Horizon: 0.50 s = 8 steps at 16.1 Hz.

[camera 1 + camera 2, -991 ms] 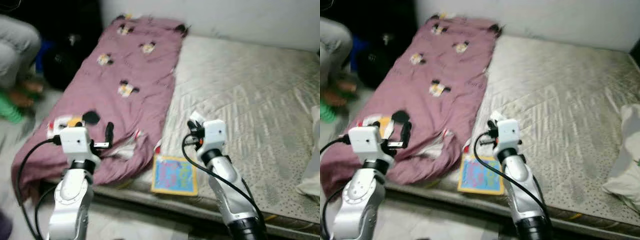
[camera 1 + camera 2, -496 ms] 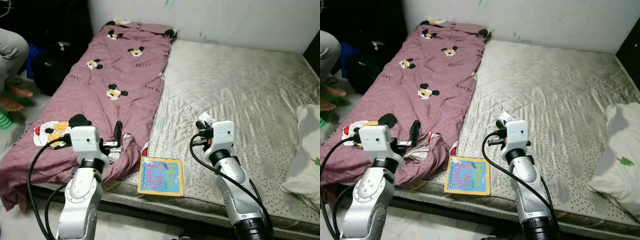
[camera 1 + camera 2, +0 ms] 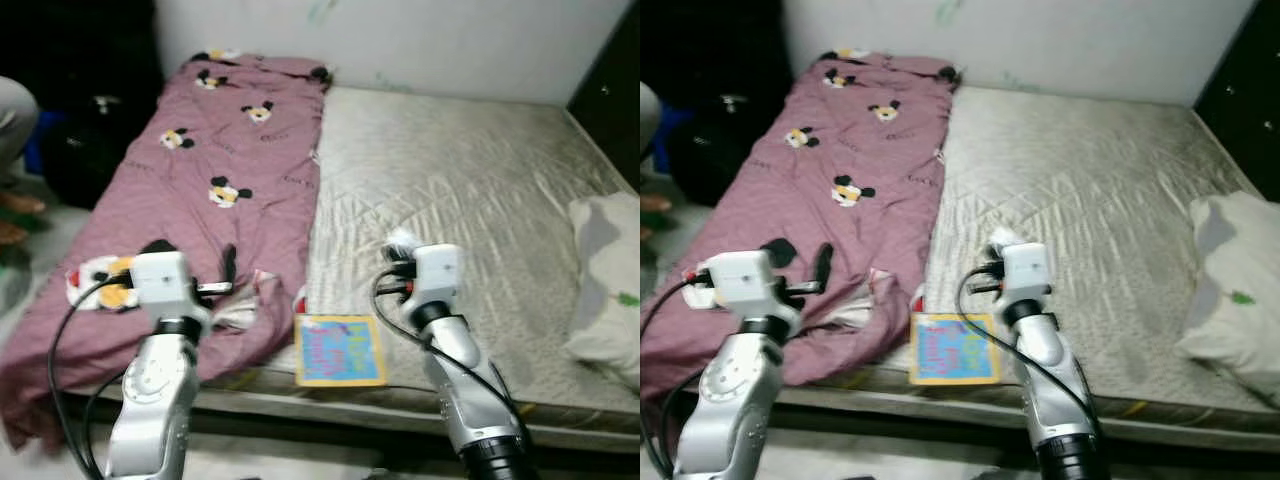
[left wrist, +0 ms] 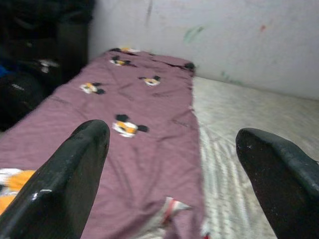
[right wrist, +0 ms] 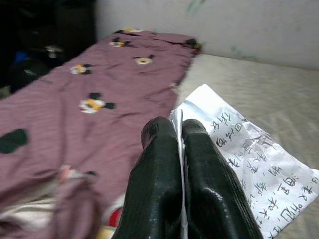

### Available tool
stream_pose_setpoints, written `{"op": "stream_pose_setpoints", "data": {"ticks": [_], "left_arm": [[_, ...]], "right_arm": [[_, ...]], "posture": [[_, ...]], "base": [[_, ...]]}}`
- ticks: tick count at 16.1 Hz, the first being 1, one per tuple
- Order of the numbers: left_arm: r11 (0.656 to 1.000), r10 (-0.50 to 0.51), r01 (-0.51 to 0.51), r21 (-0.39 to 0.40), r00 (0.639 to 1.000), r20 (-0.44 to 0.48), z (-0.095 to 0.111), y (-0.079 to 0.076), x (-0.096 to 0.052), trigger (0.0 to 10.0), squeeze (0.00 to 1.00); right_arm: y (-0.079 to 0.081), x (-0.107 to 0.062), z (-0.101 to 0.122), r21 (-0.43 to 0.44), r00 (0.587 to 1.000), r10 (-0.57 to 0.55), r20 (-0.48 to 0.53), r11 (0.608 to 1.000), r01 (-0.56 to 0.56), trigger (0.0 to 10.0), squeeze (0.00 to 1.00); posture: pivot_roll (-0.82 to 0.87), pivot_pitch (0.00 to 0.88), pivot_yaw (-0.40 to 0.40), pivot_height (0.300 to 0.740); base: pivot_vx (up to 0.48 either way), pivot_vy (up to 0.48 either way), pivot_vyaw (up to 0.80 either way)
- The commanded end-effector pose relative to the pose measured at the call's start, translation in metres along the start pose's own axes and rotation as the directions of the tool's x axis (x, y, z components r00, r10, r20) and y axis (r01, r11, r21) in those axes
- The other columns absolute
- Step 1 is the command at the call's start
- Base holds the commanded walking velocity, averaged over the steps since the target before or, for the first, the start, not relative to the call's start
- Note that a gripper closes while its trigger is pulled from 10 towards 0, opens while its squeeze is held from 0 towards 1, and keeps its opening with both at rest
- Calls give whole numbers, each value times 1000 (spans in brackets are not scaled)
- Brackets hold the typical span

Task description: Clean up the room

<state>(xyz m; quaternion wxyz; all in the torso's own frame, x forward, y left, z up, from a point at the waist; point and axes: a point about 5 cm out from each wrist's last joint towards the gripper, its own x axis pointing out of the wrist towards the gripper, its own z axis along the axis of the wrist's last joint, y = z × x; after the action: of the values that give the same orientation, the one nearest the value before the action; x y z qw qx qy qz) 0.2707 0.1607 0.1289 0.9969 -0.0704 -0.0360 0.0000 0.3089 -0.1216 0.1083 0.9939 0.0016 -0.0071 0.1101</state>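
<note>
Right end effector (image 5: 180, 149) pinching sheet of handwritten paper (image 5: 244, 159) by edge, hovering over mattress (image 3: 480, 190). Left end effector (image 4: 169, 164) spread, empty, above Mickey blanket (image 3: 230, 170). Risk: thin grip probably slipping, paper dropping. Book (image 3: 340, 350) at 6 o'clock, mattress edge.

Both silver arms were raised forward at about the same height, forearms angled up. The left gripper (image 4: 172, 164) held its fingers (image 4: 70, 179) spread wide apart. The right gripper (image 5: 180, 130) had its fingers pressed together on a paper sheet (image 5: 249, 169).
</note>
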Motion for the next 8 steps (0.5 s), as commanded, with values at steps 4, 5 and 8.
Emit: {"op": "stream_pose_setpoints", "data": {"ticks": [4, 5, 8], "left_arm": [[1000, -8, 8, -18, 1000, 10, 1, -5, 1, 10000, 0], [1000, -13, 13, -16, 1000, 16, 1, -6, 1, 10000, 0], [999, -27, 28, -32, 999, 23, 2, -9, 1, 10000, 0]], "right_arm": [[-7, 1, 1, -9, 1000, -14, 1, 1000, 14, 10000, 0], [-7, 1, 1, -10, 1000, -13, 0, 1000, 13, 10000, 0], [-6, 2, 0, -9, 1000, -9, -3, 1000, 9, 10000, 0]], "posture": [[18, 99, -19, 740], [18, 99, -19, 740], [17, 99, -19, 740]], "base": [[0, 360, 0], [0, 0, 0], [0, 0, 0]]}}
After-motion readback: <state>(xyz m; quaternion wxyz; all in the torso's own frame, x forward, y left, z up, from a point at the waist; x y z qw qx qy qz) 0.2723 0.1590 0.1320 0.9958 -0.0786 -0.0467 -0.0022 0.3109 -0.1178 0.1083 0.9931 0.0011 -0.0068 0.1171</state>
